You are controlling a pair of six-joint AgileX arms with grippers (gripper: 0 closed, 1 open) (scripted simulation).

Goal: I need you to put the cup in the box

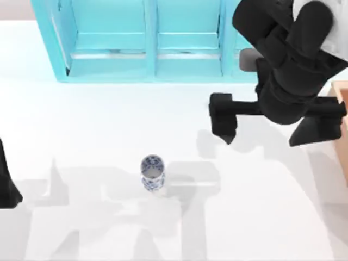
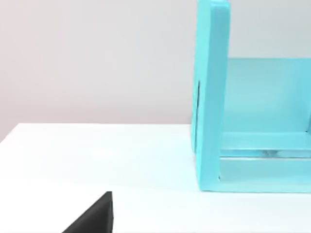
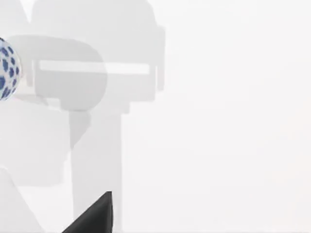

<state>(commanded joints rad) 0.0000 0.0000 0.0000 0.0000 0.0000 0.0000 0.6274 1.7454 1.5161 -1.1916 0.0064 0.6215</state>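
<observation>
R end effector (image 1: 255,126) hangs above the desk's right half, towards the far edge, w/ one dark finger (image 1: 223,119) pointing down on its left and another (image 1: 315,128) on its right. The two stand wide apart w/ nothing between them, so it's released, holding nothing.

Outward from there: the cup (image 1: 153,173) stands upright on the desk (image 1: 81,136) near the middle, a bit towards the near edge. From the R end effector it lies to the left and nearer the front edge, well apart. Long axis vertical, mouth up, pale inside showing from above. R wrist view catches just a sliver of the cup's blue pattern at the frame edge, so the cup isn't lined up under that tool yet.

The box (image 1: 342,98) shows as a tan wall at the desk's right edge, just beside the R arm. Turquoise shelf unit (image 1: 147,38) runs along the far edge.

L arm (image 1: 8,185) sits parked at the left edge; can't tell its end effector state.

Judgement: R arm is nearer both cup and box, so it's the likely one to reach. The coming move turns on shifting left and forward over the cup, then descending along its upright axis.
</observation>
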